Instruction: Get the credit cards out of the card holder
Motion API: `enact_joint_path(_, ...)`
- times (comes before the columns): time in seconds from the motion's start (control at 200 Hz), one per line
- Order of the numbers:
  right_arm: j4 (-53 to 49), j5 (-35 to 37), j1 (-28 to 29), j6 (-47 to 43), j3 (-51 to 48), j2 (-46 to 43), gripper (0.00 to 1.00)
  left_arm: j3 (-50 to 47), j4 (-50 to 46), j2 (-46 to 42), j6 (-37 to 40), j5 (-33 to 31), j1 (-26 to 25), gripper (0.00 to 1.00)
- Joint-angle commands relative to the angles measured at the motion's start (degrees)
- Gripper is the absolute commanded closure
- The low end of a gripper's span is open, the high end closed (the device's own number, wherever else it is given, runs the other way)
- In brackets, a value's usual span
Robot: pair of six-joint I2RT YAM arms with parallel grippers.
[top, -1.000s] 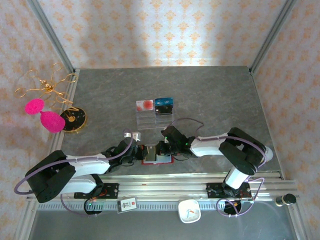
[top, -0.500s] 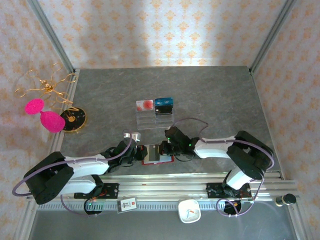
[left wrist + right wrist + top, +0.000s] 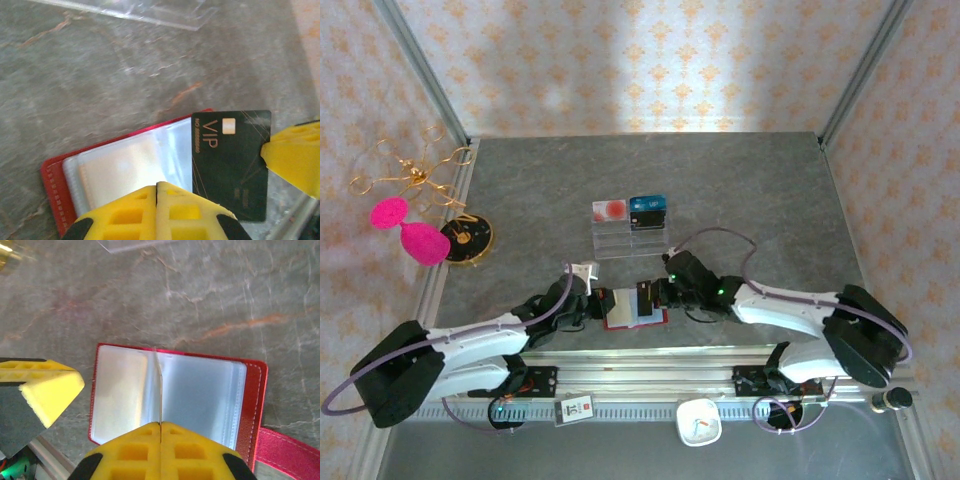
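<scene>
Near the front edge of the table [image 3: 760, 190], the card holder [image 3: 623, 309] lies open.

Bolted to the mounting rail [image 3: 650, 372], the left arm [image 3: 470, 338] and the right arm [image 3: 790, 305] share one build. Blocky black bases sit at the rail, and rounded black joint housings are linked by smooth white shells. A lilac cable loops loosely alongside each arm, from the rail end out to the wrist. At the ends farthest from the rail, the left gripper [image 3: 156, 190] and the right gripper [image 3: 160, 430] carry bright yellow moulded fingers [image 3: 125, 455] with rows of square pockets sunk into them and black mounts behind.
</scene>
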Motion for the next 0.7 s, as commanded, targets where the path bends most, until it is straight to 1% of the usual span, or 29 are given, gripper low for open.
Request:
enact_joint_path(0.0,-4.64,1.06,-0.30,-7.24,1.90,-1.90,1.00,2.24,-0.65,-2.48,2.78,2.95,0.37,0.87)
enact_joint_path(0.095,-6.25,-0.40,-0.48,-10.13,3.99,-2.03,1.00,2.23,1.40,-3.74,3.88,4.89,0.50,0.75)
enact_joint_path(0.165,-7.09,-3.94,-1.14,-11.58,5.58,-0.81,1.00,1.72,3.63,-4.00,3.83,6.73,0.77,0.67)
enact_joint_path(0.215,-7.30,-5.35,-1.25,-12.51,6.33,-0.17,1.00,0.86,6.03,-4.00,3.25,7.87,1.13,0.64)
enact_joint_path(0.265,-8.26,-5.39,-1.22,-13.79,7.23,-0.19,1.00,-0.31,8.29,-4.31,2.31,8.56,1.67,0.59)
enact_joint_path(0.335,-12.01,-3.08,-1.44,-16.47,10.07,-0.59,1.00,-1.25,9.32,-5.52,1.67,9.22,2.27,0.53)
enact_joint_path(0.38,-14.74,-0.49,-1.47,-18.64,12.39,-0.46,1.00,-0.99,8.02,-6.57,2.28,8.86,2.36,0.49)
enact_joint_path(0.451,-18.26,3.24,-1.50,-23.02,16.22,0.28,1.00,-0.31,4.25,-9.03,3.15,6.59,2.31,0.43)
enact_joint_path(0.511,-20.22,6.50,-1.61,-27.26,19.37,1.22,1.00,0.17,1.55,-11.18,3.46,4.67,2.35,0.34)
enact_joint_path(0.551,-20.92,8.12,-2.27,-30.12,21.31,1.90,1.00,0.83,-0.74,-12.47,3.59,3.27,2.46,0.30)
enact_joint_path(0.631,-21.98,8.73,-4.70,-35.75,25.26,4.06,1.00,1.83,-4.53,-14.73,3.50,0.97,2.58,0.28)
enact_joint_path(0.696,-20.75,7.20,-7.24,-39.63,27.31,4.98,1.00,2.56,-7.28,-15.96,3.02,-0.71,2.79,0.26)
